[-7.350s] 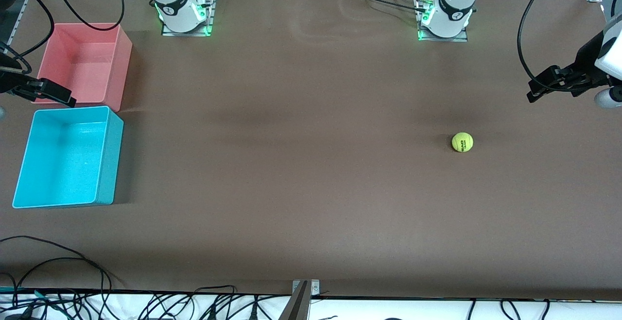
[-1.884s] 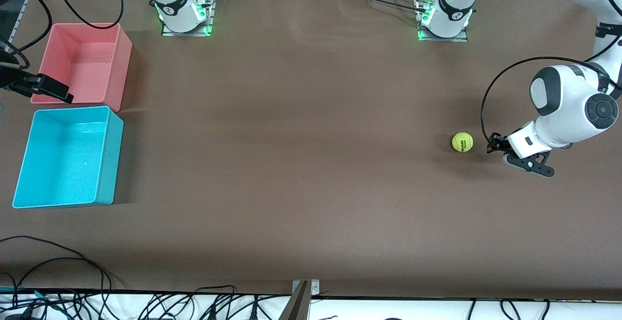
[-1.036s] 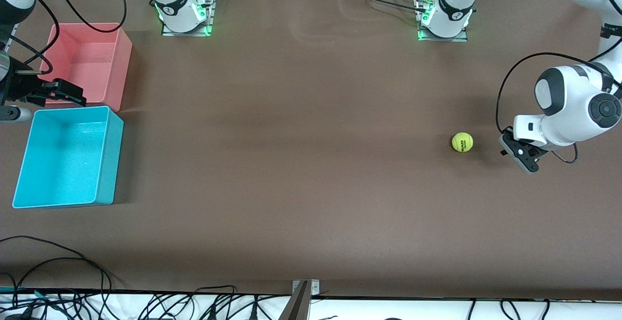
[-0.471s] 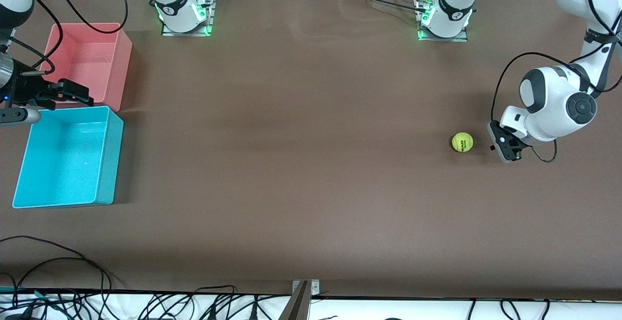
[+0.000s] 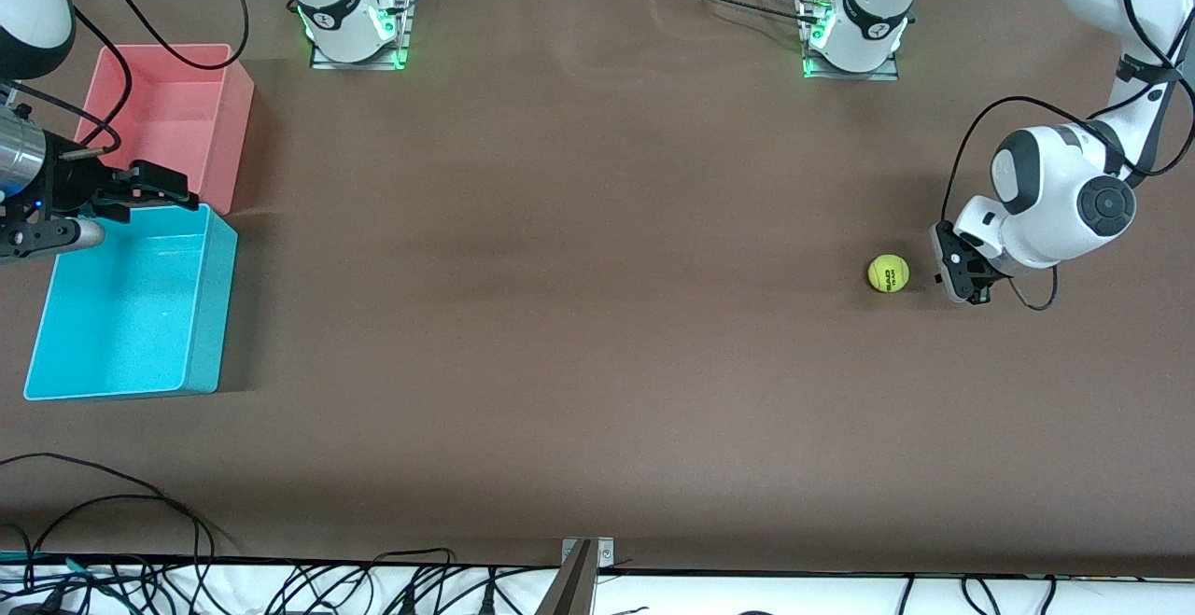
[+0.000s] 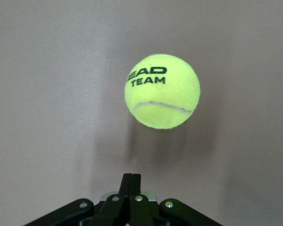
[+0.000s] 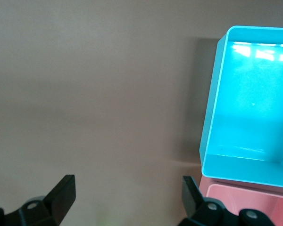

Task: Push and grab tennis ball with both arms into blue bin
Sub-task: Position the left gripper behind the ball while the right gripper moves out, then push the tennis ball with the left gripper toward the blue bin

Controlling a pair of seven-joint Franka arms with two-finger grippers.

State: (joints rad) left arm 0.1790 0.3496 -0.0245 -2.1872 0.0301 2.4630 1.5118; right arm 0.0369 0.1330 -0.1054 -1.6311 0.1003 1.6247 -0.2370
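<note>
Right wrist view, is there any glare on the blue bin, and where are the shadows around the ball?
Right wrist view: bright glare streaks on the blue bin floor. Left wrist view: soft shadow on the table under the tennis ball, toward the shut left pincer. Front view: faint dark patch beside the ball.

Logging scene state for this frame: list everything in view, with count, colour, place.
tennis ball: 1, yellow-green with black lettering, on the table toward the left arm's end, lying free.
blue bin: 1, cyan-blue, toward the right arm's end, nearer the front camera than the pink bin, nothing in it.
pink bin: 1, pink, beside the blue bin, nothing in it.
table: 1, brown surface.
cables: several, black, along the table edge nearest the front camera.
left claw: 1, black, shut, low at the table beside the ball on the left arm's side, a gap between them.
right claw: 1, black, open, over the boundary between the blue and pink bins.
</note>
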